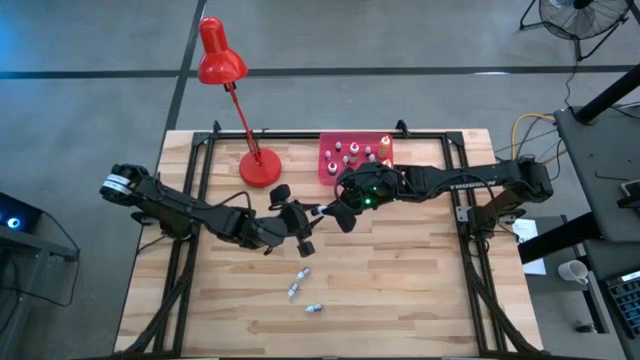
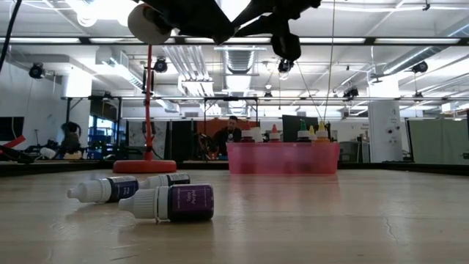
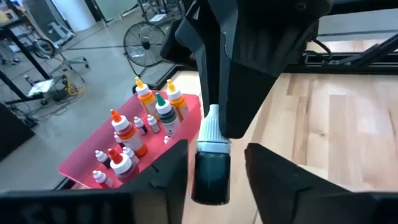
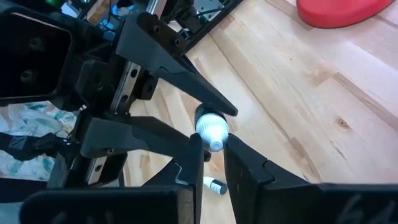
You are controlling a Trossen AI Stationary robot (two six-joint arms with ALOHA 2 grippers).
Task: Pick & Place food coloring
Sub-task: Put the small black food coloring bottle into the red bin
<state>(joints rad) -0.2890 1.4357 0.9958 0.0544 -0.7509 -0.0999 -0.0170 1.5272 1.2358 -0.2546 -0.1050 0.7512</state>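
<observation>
Above the middle of the pale wooden slatted table (image 1: 400, 290), held off the surface: one small dark dropper bottle with a white pointed cap (image 3: 210, 168), caught between the two arms. Clamped at the cap by the right gripper (image 4: 211, 146), fingers together on it. Flanked lower down by the left gripper (image 3: 211, 186), fingers spread, with a gap showing on either side of the dark body, so apparently let go on that side.

Judged as partway through. Already standing upright in the pink rectangular plastic tray (image 1: 328, 150) at the far edge: a cluster of bottles with orange, red, green and white caps (image 3: 134, 134). Not yet placed: the carried bottle, plus three small whitish-capped bottles (image 1: 300, 290) lying on their sides on the near part of the table, well apart from the tray. Probably a hand-over now, then a short carry to the tray.

Left arm stretched low from the left edge toward the centre, wrist turned toward the tray. Right arm reaching in from the right edge, folded across just in front of the tray, gripper meeting the left one tip to tip. Red metal desk lamp (image 1: 250, 130) just beside the tray, clear of both arms.
</observation>
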